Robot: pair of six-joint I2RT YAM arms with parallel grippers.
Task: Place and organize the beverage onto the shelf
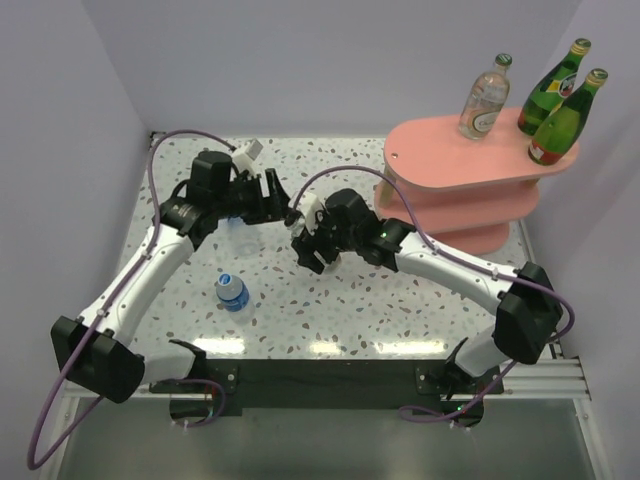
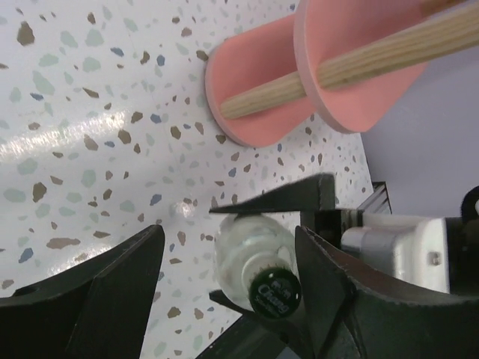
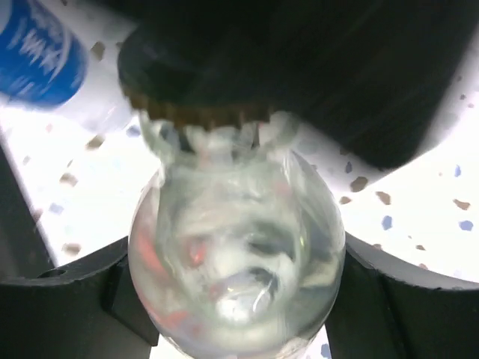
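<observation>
Three bottles (image 1: 545, 105) on the shelf (image 1: 440, 165), more left
Right gripper (image 3: 236, 288) clamps a clear bottle (image 2: 251, 254), left gripper (image 2: 230, 232) gapes round its cap (image 2: 274, 296); a blue-label bottle (image 1: 231, 291) waits

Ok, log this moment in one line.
left gripper open; right gripper shut on clear green-capped glass bottle; blue-labelled plastic bottle on table
</observation>
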